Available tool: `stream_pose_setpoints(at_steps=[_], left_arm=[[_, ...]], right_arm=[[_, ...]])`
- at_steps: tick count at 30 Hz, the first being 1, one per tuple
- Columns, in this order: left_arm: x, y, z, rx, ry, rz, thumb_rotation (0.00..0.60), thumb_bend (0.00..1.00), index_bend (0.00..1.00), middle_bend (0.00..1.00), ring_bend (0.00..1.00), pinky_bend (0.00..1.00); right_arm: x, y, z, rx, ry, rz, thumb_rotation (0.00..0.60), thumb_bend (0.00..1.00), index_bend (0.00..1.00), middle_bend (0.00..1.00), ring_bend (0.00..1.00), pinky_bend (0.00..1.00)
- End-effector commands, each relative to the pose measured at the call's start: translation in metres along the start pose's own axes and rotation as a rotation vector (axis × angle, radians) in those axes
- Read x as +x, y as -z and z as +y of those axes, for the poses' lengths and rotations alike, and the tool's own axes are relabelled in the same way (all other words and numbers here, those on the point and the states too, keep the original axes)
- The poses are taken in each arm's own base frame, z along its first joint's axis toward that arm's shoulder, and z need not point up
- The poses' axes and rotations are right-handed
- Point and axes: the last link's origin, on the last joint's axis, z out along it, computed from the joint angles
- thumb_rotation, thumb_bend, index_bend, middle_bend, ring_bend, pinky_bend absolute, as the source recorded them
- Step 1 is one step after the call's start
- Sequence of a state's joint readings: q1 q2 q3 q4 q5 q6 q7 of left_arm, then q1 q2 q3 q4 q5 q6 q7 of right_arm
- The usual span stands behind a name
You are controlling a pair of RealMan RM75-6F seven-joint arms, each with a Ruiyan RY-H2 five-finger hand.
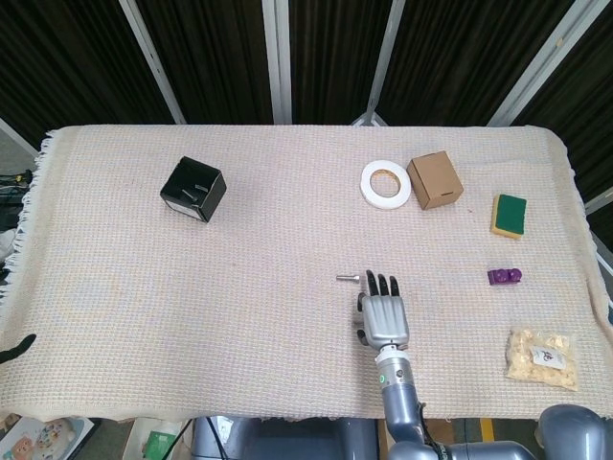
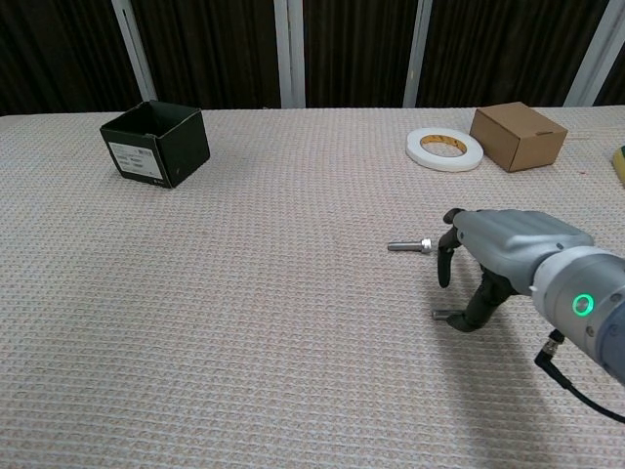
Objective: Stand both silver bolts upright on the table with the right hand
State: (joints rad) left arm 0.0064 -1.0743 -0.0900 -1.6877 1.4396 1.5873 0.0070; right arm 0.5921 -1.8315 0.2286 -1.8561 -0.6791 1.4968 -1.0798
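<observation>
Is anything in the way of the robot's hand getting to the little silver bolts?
Nothing visible is. The right hand is already down over the nearer bolt, its thumb touching it. The farther bolt lies just beyond the fingertips, with only bare cloth between. The tape roll and cardboard box sit far behind.

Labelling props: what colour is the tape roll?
White tape roll, tan inner core; clearest in head view.

robot hand (image 2: 493, 256): grey shell | black fingers (image 2: 446, 264) | green wrist light | black cable
</observation>
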Motion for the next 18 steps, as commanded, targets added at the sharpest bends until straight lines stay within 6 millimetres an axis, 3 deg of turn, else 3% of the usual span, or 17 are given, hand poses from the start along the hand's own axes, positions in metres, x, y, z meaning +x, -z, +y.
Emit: stream_pose_setpoints(at_steps=[1,18], left_arm=[[0.0000,-0.0003,-0.0002,0.000,0.000,-0.001,0.600,0.15,0.16,0.09,0.00,0.06],[0.0012,-0.0006,-0.0013,0.002,0.005,0.003,0.600,0.15,0.16,0.09,0.00,0.06]], right_arm=[[-0.0012,-0.0007,-0.0029,0.001,0.003,0.002,0.600,0.26,0.49,0.00,0.00,0.00],[-0.0055,-0.0048,-0.0039,-0.018,0.009,0.002,0.600,0.29,0.52,0.00,0.00,0.00]])
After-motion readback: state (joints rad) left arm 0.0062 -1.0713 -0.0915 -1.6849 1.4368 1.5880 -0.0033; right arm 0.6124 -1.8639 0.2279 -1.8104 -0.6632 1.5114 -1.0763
